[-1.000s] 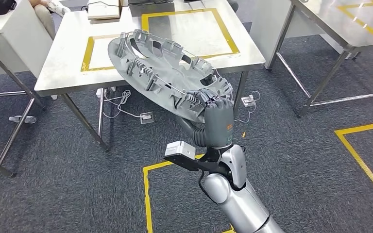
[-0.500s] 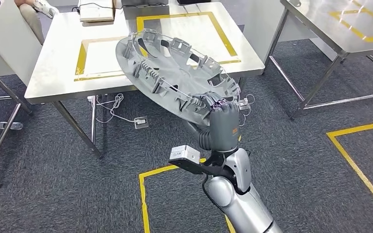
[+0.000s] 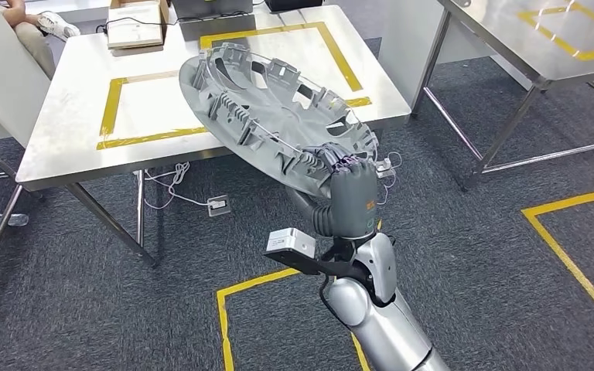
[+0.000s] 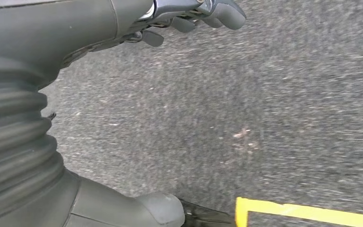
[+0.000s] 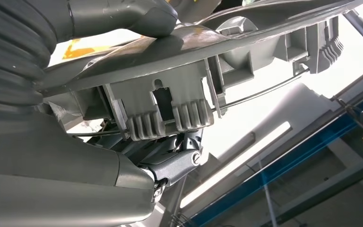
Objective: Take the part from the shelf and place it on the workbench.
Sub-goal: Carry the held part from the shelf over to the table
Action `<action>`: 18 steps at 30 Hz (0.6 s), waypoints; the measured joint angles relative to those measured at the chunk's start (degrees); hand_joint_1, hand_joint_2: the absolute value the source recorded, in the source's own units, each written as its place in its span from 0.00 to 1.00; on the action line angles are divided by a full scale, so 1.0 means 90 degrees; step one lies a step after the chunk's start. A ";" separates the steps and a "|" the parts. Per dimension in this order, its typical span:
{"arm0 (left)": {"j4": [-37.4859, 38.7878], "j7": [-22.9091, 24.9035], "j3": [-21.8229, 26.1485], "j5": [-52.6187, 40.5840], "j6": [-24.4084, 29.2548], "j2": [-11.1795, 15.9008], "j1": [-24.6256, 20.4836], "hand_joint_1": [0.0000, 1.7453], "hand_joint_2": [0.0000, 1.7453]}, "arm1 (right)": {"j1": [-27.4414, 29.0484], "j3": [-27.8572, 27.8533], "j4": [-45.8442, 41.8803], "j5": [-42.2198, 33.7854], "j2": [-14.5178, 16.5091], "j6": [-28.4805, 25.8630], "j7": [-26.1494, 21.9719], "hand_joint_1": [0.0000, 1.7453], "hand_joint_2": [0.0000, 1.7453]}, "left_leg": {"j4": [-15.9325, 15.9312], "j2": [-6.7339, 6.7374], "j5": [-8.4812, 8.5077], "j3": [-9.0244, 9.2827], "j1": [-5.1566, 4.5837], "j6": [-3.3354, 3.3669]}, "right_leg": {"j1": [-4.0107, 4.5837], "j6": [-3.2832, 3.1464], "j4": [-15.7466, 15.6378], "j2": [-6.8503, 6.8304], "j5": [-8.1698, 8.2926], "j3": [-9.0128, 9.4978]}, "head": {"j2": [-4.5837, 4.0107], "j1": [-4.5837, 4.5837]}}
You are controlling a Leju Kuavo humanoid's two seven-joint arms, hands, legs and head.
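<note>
1. Part (image 3: pixel 278 108), a grey round wheel-cover disc, sits raised in my head view, gripped at its near rim by my right hand (image 3: pixel 348 197).
2. I see its ribbed inner side with clips facing up toward the camera; the disc is tilted, its low edge at my hand and its high edge out toward 11 o'clock.
3. Seen at a slant like this, its long axis runs from roughly 5 o'clock at my hand to 11 o'clock over the workbench (image 3: pixel 69 116).
4. The far half of the part overlaps the workbench top in my view, above the yellow tape square (image 3: pixel 112 116); I cannot tell how high it hangs over the surface.
5. In my right wrist view, the thumb (image 5: pixel 137 16) presses on one face of the rim and the darker fingers (image 5: pixel 170 165) curl against the other, clamped on the part.
6. My left hand (image 4: pixel 123 21) hangs over grey carpet (image 4: pixel 264 118); its fingers (image 4: pixel 217 12) are bent, holding nothing, though I cannot tell whether they are fully closed.
7. A white box (image 3: pixel 135 23) lies at the workbench's far edge, at 11 o'clock.
</note>
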 joint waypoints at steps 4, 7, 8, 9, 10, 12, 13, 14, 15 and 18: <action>0.0007 0.0012 0.0000 -0.0011 -0.0004 0.0004 -0.0009 0.00 1.00 | -0.0024 0.0010 0.0008 0.0005 -0.0001 -0.0007 0.0004 1.00 1.00 | -0.0917 -0.0002 0.0343 0.0372 -0.0029 0.0146 | 0.0047 0.0139 0.0035 0.0022 -0.0185 0.0099 | 0.0000 -0.0016; 0.0005 0.0021 0.0004 -0.0033 -0.0005 0.0000 -0.0012 0.00 1.00 | -0.0037 0.0019 0.0002 0.0005 -0.0003 -0.0006 0.0013 1.00 1.00 | -0.0941 -0.0004 0.0289 0.0409 -0.0028 0.0296 | 0.0017 0.0246 0.0136 0.0008 -0.0287 0.0085 | 0.0000 0.0001; 0.0003 0.0021 0.0005 -0.0042 -0.0005 -0.0003 -0.0017 0.00 1.00 | -0.0039 0.0025 -0.0001 0.0004 -0.0005 -0.0006 0.0015 1.00 1.00 | -0.0953 -0.0002 0.0272 0.0437 -0.0015 0.0339 | 0.0010 0.0281 0.0356 -0.0003 -0.0384 -0.0025 | 0.0000 0.0016; 0.0001 0.0019 0.0005 -0.0049 -0.0007 -0.0007 -0.0019 0.00 1.00 | -0.0038 0.0034 -0.0004 0.0002 -0.0007 -0.0006 0.0016 1.00 1.00 | -0.0959 0.0001 0.0248 0.0463 -0.0007 0.0371 | 0.0004 0.0310 0.0718 -0.0016 -0.0519 -0.0225 | 0.0000 0.0031; 0.0001 0.0018 0.0005 -0.0058 -0.0009 -0.0010 -0.0020 0.00 1.00 | -0.0036 0.0042 -0.0004 0.0009 -0.0011 -0.0006 0.0023 1.00 1.00 | -0.0959 0.0004 0.0217 0.0484 -0.0006 0.0390 | 0.0003 0.0332 0.1163 -0.0022 -0.0666 -0.0502 | 0.0000 0.0044; 0.0002 0.0010 0.0005 -0.0086 -0.0018 -0.0013 -0.0014 0.00 1.00 | -0.0023 0.0052 -0.0004 0.0087 -0.0026 0.0007 0.0089 1.00 1.00 | -0.0957 0.0002 0.0147 0.0548 -0.0007 0.0395 | -0.0002 0.0347 0.1851 -0.0023 -0.0763 -0.1018 | 0.0000 0.0053; 0.0002 0.0005 0.0005 -0.0104 -0.0026 -0.0013 -0.0011 0.00 1.00 | -0.0017 0.0053 -0.0005 0.0146 -0.0037 0.0019 0.0142 1.00 1.00 | -0.0956 -0.0004 0.0106 0.0597 -0.0007 0.0389 | -0.0002 0.0339 0.1877 -0.0024 -0.0623 -0.1129 | 0.0000 0.0055; 0.0002 -0.0001 0.0005 -0.0123 -0.0039 -0.0013 -0.0009 0.00 1.00 | -0.0014 0.0053 -0.0008 0.0203 -0.0049 0.0033 0.0190 1.00 1.00 | -0.0956 -0.0012 0.0060 0.0659 -0.0007 0.0378 | 0.0000 0.0319 0.1655 -0.0024 -0.0366 -0.1114 | 0.0000 0.0058; 0.0002 -0.0009 0.0005 -0.0137 -0.0053 -0.0013 -0.0009 0.00 1.00 | -0.0010 0.0053 -0.0019 0.0244 -0.0059 0.0044 0.0225 1.00 1.00 | -0.0956 -0.0019 0.0011 0.0727 -0.0007 0.0362 | 0.0005 0.0288 0.1230 -0.0028 -0.0038 -0.0990 | 0.0000 0.0059; 0.0005 -0.0029 0.0005 -0.0152 -0.0081 -0.0013 -0.0022 0.00 1.00 | -0.0010 0.0060 -0.0063 0.0284 -0.0073 0.0060 0.0251 1.00 1.00 | -0.0956 -0.0027 -0.0119 0.0832 -0.0026 0.0273 | 0.0063 0.0187 0.0206 -0.0050 0.0433 -0.0605 | 0.0000 0.0053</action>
